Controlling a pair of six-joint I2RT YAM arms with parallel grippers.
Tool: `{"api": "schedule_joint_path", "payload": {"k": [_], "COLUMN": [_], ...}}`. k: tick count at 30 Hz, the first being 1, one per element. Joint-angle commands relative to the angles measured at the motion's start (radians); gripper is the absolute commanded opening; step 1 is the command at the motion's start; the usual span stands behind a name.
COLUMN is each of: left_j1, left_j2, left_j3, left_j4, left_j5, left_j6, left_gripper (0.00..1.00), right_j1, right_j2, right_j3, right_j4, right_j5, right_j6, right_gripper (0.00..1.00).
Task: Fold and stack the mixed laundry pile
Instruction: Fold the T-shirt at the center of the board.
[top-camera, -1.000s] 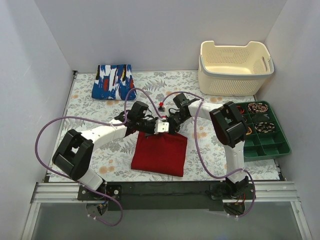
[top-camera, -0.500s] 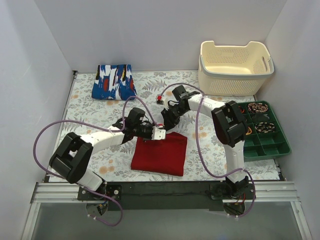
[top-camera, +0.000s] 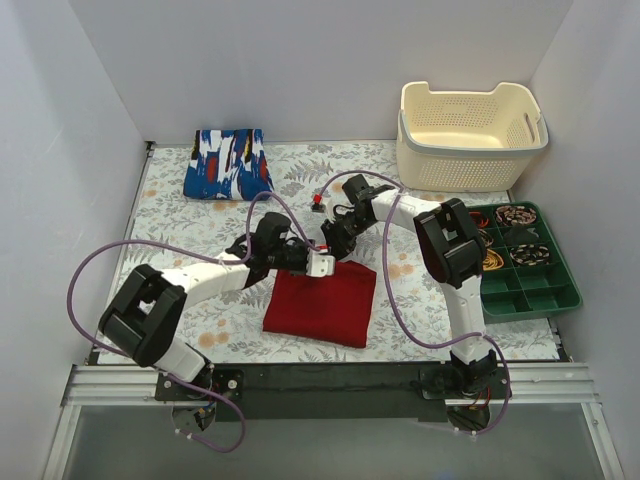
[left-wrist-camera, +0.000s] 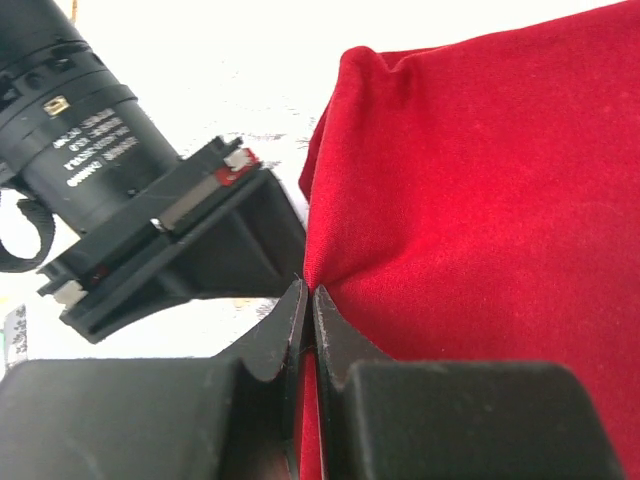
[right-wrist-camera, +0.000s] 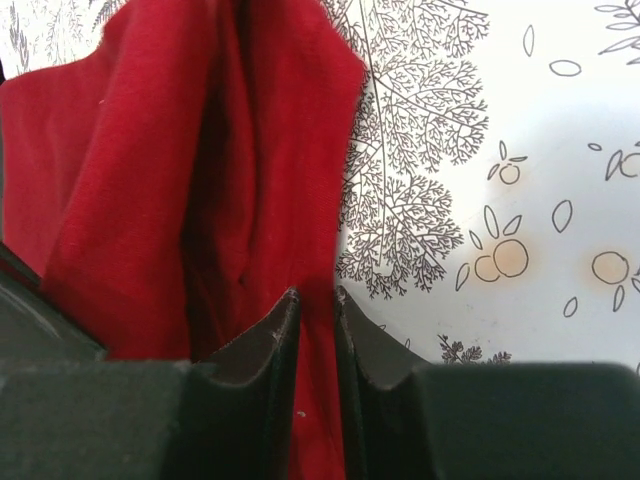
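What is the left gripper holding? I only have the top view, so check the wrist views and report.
Observer: In the left wrist view, the left gripper is shut on an edge of the red garment.
Operator: Now the right one.
Observer: In the right wrist view, the right gripper pinches a fold of the same garment between nearly closed jaws.
Operator: Tell me how the cloth lies there.
Observer: It is bunched into folds just beyond the fingers, with the printed table cover showing beside it.
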Motion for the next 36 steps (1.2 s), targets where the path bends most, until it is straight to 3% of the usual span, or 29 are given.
{"api": "schedule_joint_path", "payload": {"k": [1,12,19,22,24,28,32,36], "left_j1": [0.008,0.008,0.008,0.008,0.014,0.074,0.146,0.267], "left_j2": [0.029,0.065,0.132,0.104,0.059,-0.042,-0.079,0.037], "left_j3": [0.044,-0.062,-0.092,-0.106,-0.048,0.105,0.208,0.341], "left_j4": [0.063,0.334,0.368,0.402,0.289,-0.065,-0.334,-0.597], "left_j5": [-0.017,-0.060,-0.112,-0.114,-0.096,0.062,0.159,0.240], "left_j6": [0.004,-0.002,0.018,-0.017,-0.074,-0.258,-0.281,-0.209], "left_gripper": [0.00,0.00,0.00,0.22,0.33,0.40,0.42,0.43], "right_j1": [0.012,0.012,0.012,-0.005,-0.038,-0.094,-0.146,-0.168], "right_j2": [0.050,0.045,0.028,-0.001,-0.021,-0.094,-0.163,-0.260], "right_j3": [-0.034,-0.051,-0.036,-0.002,0.041,0.116,0.139,0.041], "right_j4": [-0.042,-0.047,-0.047,-0.059,-0.092,-0.163,-0.255,-0.336], "right_j5": [0.072,0.051,0.078,0.149,0.198,0.269,0.255,0.189], "right_j6": [-0.053,-0.066,-0.053,-0.046,-0.061,-0.115,-0.151,-0.211], "right_gripper": [0.26,0.25,0.27,0.32,0.37,0.51,0.54,0.56]}}
